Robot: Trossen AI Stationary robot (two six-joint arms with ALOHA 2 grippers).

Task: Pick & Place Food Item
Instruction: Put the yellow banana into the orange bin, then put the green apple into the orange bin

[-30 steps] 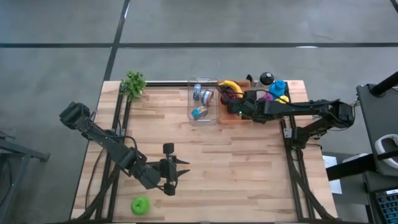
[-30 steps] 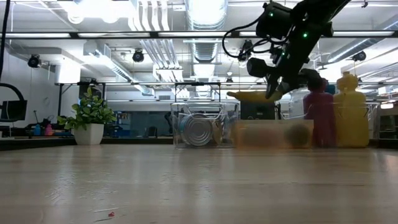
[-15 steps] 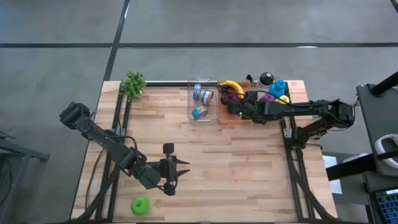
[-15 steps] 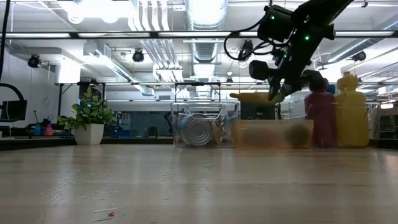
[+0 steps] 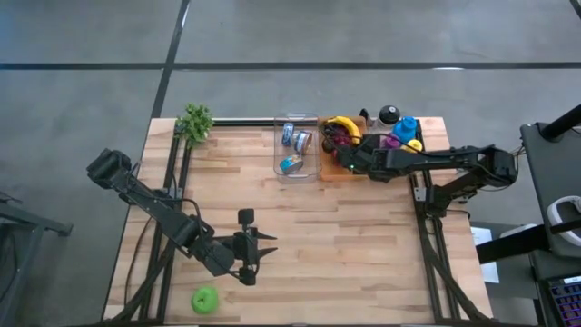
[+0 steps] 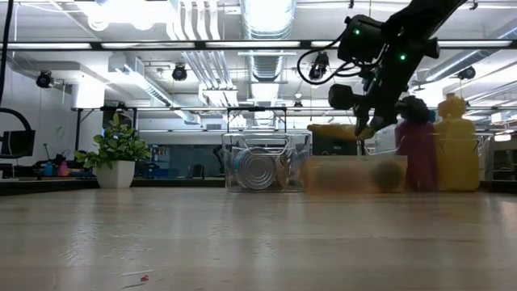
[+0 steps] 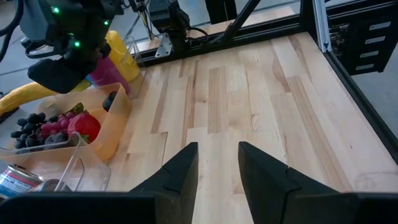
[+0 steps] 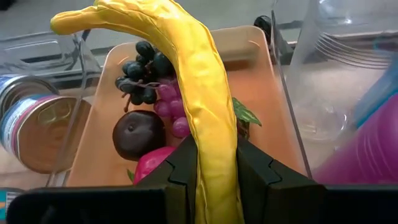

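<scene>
A yellow banana (image 8: 186, 74) hangs over the orange tray (image 8: 261, 68) at the table's far edge, with my right gripper (image 8: 215, 171) shut on it. The high view shows the banana (image 5: 340, 123) above the tray (image 5: 332, 171), and the low view shows it (image 6: 335, 129) clear of the tray. Grapes (image 8: 144, 68), a dark plum (image 8: 138, 134) and a red fruit lie in the tray. My left gripper (image 5: 269, 246) stands open above the table's near left part, nothing between its fingers (image 7: 180, 171). My right gripper pinches the banana near one end (image 8: 216, 149) between its two fingers, which lie across it. The fingers come slanting down from the table's right side. The banana is lifted clear of the tray, and its free end (image 8: 62, 22) curves away from the gripper.
A clear bin (image 5: 297, 150) with cans stands left of the tray. Coloured bottles (image 5: 401, 129) stand right of it. A small plant (image 5: 194, 121) is at the far left corner. A green object (image 5: 205, 299) lies near the front left edge. Bare wood lies across the middle.
My right gripper has rolled a little at the wrist and edged toward the bottles, still shut on the banana. The banana has shifted slightly to the table's right with it and stays clear of the tray.
</scene>
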